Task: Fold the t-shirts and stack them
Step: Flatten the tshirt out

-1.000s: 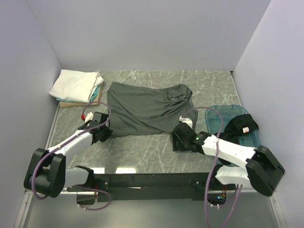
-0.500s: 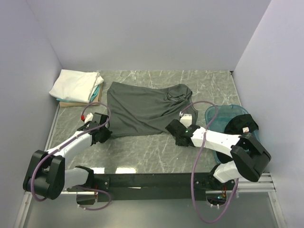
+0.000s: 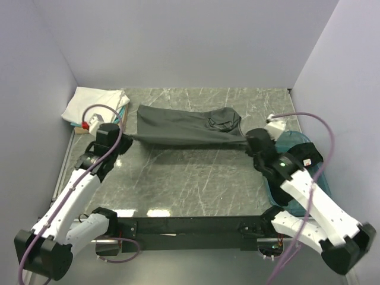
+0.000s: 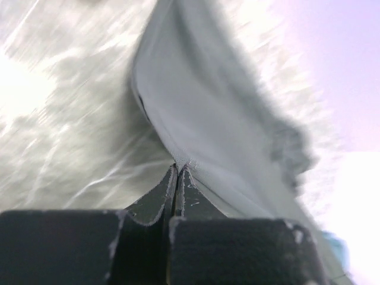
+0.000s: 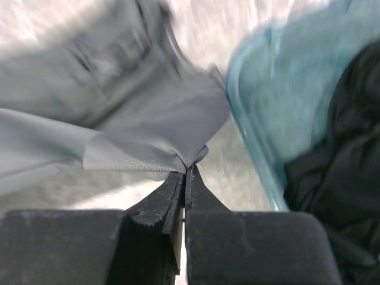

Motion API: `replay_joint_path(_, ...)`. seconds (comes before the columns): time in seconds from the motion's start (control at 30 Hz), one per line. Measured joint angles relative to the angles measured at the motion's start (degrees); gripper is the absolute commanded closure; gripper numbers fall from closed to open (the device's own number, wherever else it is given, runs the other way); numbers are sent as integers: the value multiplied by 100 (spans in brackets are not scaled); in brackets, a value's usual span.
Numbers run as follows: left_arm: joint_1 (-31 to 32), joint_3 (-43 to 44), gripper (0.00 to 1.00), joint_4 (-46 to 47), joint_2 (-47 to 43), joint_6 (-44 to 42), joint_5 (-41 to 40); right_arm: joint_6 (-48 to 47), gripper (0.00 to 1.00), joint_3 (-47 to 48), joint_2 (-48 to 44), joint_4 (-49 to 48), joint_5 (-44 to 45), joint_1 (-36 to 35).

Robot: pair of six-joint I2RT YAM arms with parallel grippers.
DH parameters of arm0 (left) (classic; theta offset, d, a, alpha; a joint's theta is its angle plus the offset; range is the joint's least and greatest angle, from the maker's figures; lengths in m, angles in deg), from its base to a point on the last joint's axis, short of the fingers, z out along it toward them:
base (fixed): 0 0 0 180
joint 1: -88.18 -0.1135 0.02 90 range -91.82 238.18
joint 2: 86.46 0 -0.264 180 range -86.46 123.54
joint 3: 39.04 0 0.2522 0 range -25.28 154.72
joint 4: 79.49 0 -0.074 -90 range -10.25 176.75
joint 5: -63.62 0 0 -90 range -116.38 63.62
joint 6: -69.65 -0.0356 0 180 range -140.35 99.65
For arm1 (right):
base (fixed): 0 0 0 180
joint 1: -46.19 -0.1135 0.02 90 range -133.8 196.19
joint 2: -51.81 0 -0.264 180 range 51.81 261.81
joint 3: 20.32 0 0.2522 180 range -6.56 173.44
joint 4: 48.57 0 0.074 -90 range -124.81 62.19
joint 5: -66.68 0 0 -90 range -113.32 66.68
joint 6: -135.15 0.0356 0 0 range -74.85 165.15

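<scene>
While stretching the grey t-shirt taut across the table, pinching its opposite corners with left gripper and right gripper, both clamped shut.

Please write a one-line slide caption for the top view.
Left gripper and right gripper pinch opposite ends of the grey t-shirt, stretched between them.

1. No writing, brand, number or sign can be read in any of the views
2. The black t-shirt lying in the teal bin carries a small pale label, but it is too small for any letters to be made out
3. The charcoal-grey t-shirt shows plain cloth in the overhead view, and both wrist views of it are blurred, with nothing legible on it
</scene>
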Motion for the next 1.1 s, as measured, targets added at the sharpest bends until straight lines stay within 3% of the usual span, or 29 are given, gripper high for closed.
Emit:
replay_joint_path(0.13,0,662,99,-74,-273,-13,-212,-647,100,612,-640,-142,-105,216)
replay_joint_path(0.4,15,2210,99,-271,-680,-306,-643,-1757,100,2424,-905,-214,-402,223)
replay_joint_path(0.73,28,3536,99,-205,-1429,-713,-669,-2643,100,3980,-1405,-37,-2227,225)
replay_joint_path(0.97,37,3276,99,-92,-1742,-739,-636,-2583,100,3991,-1626,39,-2741,225)
replay_joint_path(1.1,35,2511,99,-120,-1685,-673,-739,-2341,100,3257,-1405,0,-2743,234)
